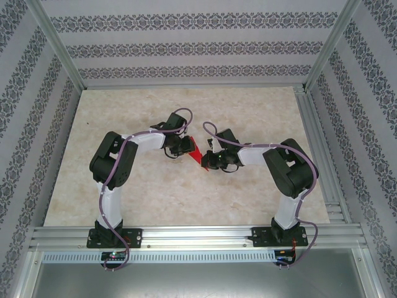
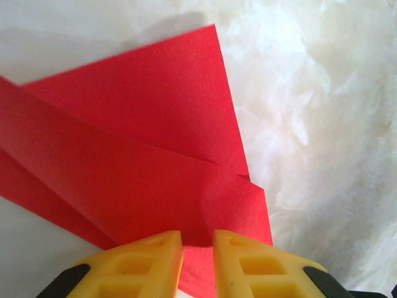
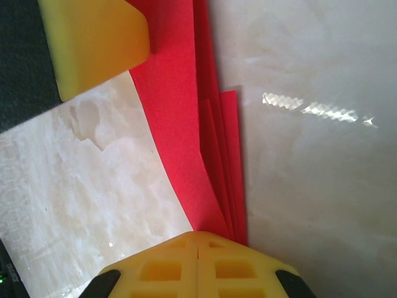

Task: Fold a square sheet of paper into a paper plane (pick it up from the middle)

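Note:
The square sheet of paper (image 1: 195, 149) is bright red and folded into a narrow layered wedge, lying between the two arms at mid-table. My left gripper (image 1: 184, 149) is at its left side. In the left wrist view the yellow fingers (image 2: 155, 264) stand a little apart and the paper (image 2: 136, 155) shows in the gap of that gripper (image 2: 198, 245), which is open. My right gripper (image 1: 208, 162) is at the paper's near tip. In the right wrist view its tips (image 3: 197, 241) are pressed together on the stacked red layers (image 3: 186, 136). A left finger (image 3: 93, 43) shows at the top left there.
The marble-patterned tabletop (image 1: 248, 112) stretches around the arms. Patterned walls and metal frame posts (image 1: 56, 43) close it in at the back and sides. An aluminium rail (image 1: 198, 234) carries both arm bases along the near edge.

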